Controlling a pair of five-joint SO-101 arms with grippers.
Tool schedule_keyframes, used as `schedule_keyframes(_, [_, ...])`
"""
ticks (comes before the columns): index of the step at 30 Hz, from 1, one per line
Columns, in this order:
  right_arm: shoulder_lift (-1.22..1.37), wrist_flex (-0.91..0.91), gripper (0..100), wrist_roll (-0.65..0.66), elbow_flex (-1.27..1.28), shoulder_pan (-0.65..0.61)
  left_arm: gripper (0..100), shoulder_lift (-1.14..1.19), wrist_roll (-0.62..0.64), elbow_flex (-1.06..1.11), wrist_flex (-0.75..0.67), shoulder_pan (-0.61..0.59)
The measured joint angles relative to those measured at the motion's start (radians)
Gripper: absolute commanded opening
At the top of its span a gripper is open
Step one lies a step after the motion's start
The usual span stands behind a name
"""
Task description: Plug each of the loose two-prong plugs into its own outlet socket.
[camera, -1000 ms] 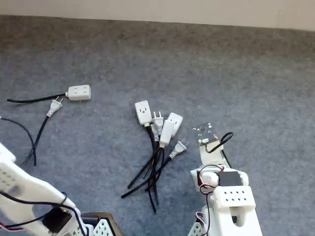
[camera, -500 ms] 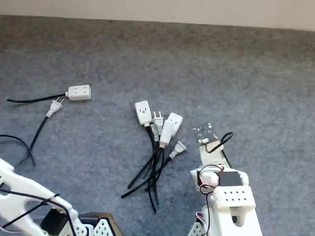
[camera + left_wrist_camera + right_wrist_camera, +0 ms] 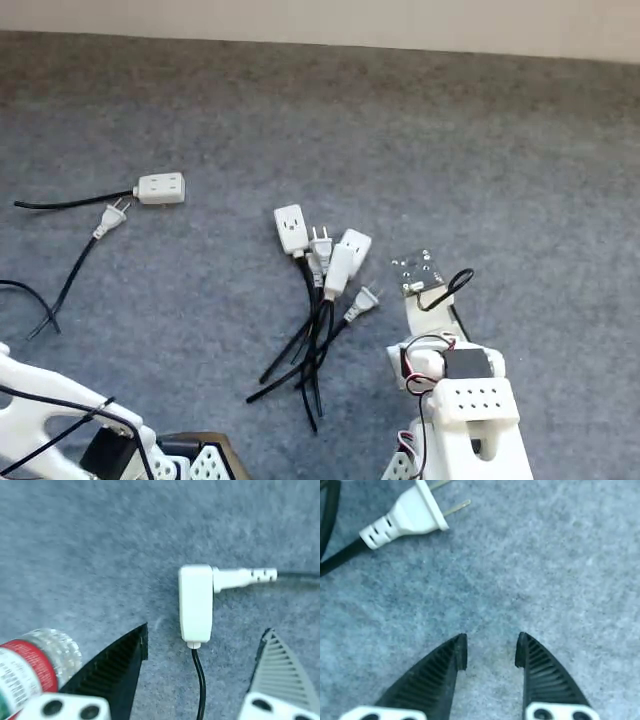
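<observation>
Right claw (image 3: 490, 651) — jaws apart, empty, low over the table (image 3: 560, 555). Loose plug (image 3: 406, 514) lies upper left of frame, clear of the tips, long axis diagonal, prongs toward upper right. Right arm nearer — likely needs a shift and turn.

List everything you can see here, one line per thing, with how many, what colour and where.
Outlet sockets: at least three, white; one at the left, one ahead of the left gripper, the rest in the centre cluster.
Two-prong plugs: at least four, white; one beside the left socket, two in the cluster, one plugged into the socket ahead of the left gripper.
Cords: several, black; trailing from sockets and plugs.
Bottle: one, clear, red label; beside the left gripper.
Carpet: grey; under everything.
Left gripper: black, open; a socket ahead.
Right gripper: black, open; over bare carpet.
</observation>
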Motion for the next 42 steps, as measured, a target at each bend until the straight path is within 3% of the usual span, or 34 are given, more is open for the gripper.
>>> schedule_keyframes(8, [0.000, 0.000, 15.9, -0.025, 0.000, 0.000, 34, -0.272, 0.250, 0.040, 0.009, 0.189])
schedule_keyframes(15, [0.000, 0.000, 15.9, -0.029, 0.000, 0.000, 29, -0.603, 0.334, 0.511, -0.002, 0.534])
schedule_keyframes(20, [0.000, -0.003, 15.9, -0.029, 0.000, 0.046, 29, -0.632, 0.341, 0.844, -0.242, 0.756])
schedule_keyframes(25, [0.000, -0.003, 15.9, -0.029, 0.000, 0.055, 38, -0.523, 0.338, 0.911, -0.479, 0.778])
schedule_keyframes(29, [0.000, -0.003, 15.9, -0.029, 0.000, 0.055, 40, -0.396, 0.210, 0.847, -0.496, 0.789])
schedule_keyframes(37, [0.000, -0.003, 15.9, -0.029, 0.000, 0.055, 40, -0.190, -0.235, 0.565, -0.239, 0.872])
schedule_keyframes(42, [0.000, -0.031, 15.9, -0.029, 0.000, 0.055, 40, -0.063, -0.353, 0.377, -0.245, 0.907])
